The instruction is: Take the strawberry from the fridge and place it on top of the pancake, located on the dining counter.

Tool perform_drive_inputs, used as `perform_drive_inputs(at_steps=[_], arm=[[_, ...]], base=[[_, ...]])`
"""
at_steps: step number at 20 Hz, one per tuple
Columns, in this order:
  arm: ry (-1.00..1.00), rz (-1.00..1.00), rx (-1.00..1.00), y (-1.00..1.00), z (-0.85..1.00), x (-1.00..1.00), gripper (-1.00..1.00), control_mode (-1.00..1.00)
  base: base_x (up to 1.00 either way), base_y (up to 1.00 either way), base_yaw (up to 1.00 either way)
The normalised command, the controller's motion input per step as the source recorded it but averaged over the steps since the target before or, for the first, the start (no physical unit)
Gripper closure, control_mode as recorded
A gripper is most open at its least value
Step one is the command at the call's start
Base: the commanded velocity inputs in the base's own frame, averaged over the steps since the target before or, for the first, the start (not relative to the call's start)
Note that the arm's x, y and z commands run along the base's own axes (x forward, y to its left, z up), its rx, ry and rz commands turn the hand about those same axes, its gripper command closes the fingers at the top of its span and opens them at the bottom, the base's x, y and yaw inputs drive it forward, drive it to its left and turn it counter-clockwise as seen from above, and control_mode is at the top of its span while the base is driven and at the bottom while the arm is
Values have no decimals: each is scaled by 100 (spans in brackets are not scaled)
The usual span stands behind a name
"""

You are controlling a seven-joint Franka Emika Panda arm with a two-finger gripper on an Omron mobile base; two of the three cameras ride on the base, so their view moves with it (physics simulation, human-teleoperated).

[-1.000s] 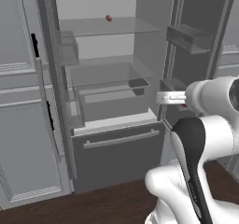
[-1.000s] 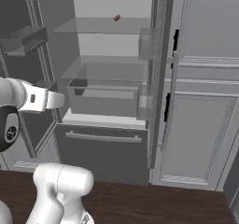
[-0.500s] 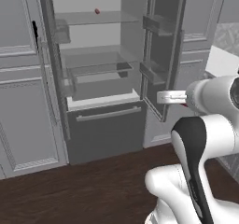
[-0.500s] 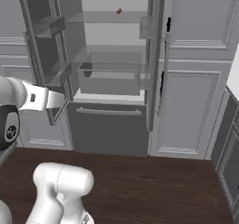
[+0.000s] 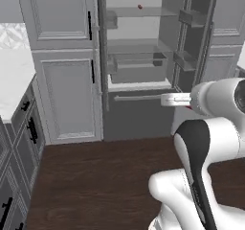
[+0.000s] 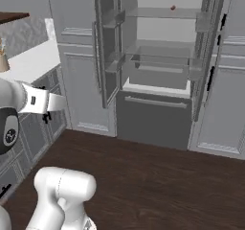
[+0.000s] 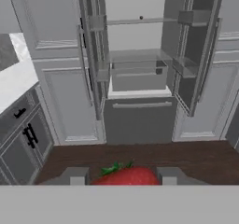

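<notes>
Dark wood flooring separates the robot from the kitchen wall, and the claw (image 7: 122, 177) is clamped on a red strawberry with green leaves (image 7: 126, 175), so picking looks done; carrying to the pancake remains. At twelve o'clock the tall dark grey fridge (image 7: 140, 120) stands open, its doors ajar between light grey panelled cabinets (image 7: 70, 101).

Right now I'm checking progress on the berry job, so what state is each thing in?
fridge: both upper doors open, bottom drawer shut.
strawberry: held between the claw's fingers.
claw: shut on the strawberry.
small red item: resting on the top fridge shelf.
</notes>
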Motion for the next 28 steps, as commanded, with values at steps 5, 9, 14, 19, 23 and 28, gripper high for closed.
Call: perform_drive_inputs(at_steps=[5, 9, 14, 19, 23, 28], arm=[[0, 0, 0, 0, 0, 0, 100, 100], [0, 0, 0, 0, 0, 0, 100, 100], [0, 0, 0, 0, 0, 0, 100, 100], [0, 0, 0, 0, 0, 0, 100, 100], [0, 0, 0, 0, 0, 0, 100, 100], [0, 0, 0, 0, 0, 0, 100, 100]], base=[[-51, 34, 60], [-46, 33, 63], [-37, 37, 67], [-33, 39, 67], [-7, 29, 67], [0, 31, 67]])
